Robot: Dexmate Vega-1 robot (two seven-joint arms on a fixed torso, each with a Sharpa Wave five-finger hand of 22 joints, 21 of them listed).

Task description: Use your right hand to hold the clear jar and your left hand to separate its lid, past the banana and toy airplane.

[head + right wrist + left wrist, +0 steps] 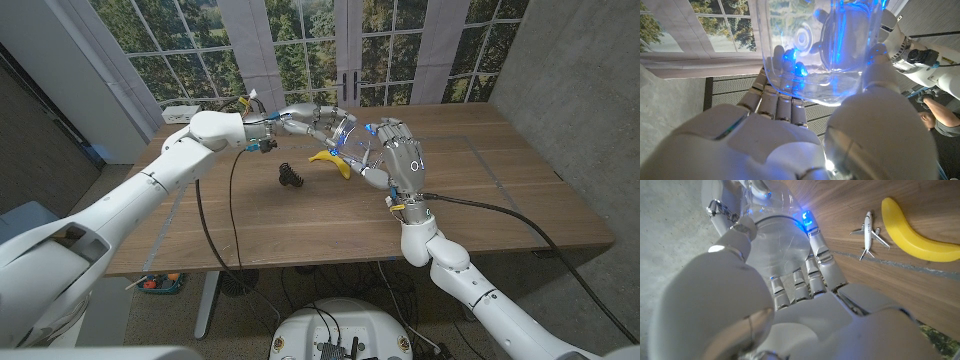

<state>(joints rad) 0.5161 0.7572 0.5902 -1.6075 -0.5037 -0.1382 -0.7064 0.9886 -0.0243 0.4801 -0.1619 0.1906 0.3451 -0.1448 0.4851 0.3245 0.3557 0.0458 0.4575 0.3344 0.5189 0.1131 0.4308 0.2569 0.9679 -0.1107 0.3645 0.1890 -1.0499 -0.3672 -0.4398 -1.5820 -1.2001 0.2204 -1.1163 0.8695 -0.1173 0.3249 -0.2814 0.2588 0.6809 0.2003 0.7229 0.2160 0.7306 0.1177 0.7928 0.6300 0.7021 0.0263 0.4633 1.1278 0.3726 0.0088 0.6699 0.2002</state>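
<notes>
The clear jar (355, 148) hangs above the table's middle, tilted on its side between both hands. My right hand (402, 160) grips its body, and in the right wrist view its fingers (777, 102) wrap the clear jar (810, 50). Opposite it, my left hand (310, 120) closes its fingers over the jar's lid end (777, 242). I cannot tell whether the lid is off. Below the jar lies the yellow banana (330, 160). The left wrist view has the banana (915, 235) with the small white toy airplane (869, 232) beside it.
A small black object (290, 175) lies on the wooden table (500, 190) left of the banana. Windows stand behind the table's far edge. In the right wrist view a person (940, 117) shows at the picture's edge.
</notes>
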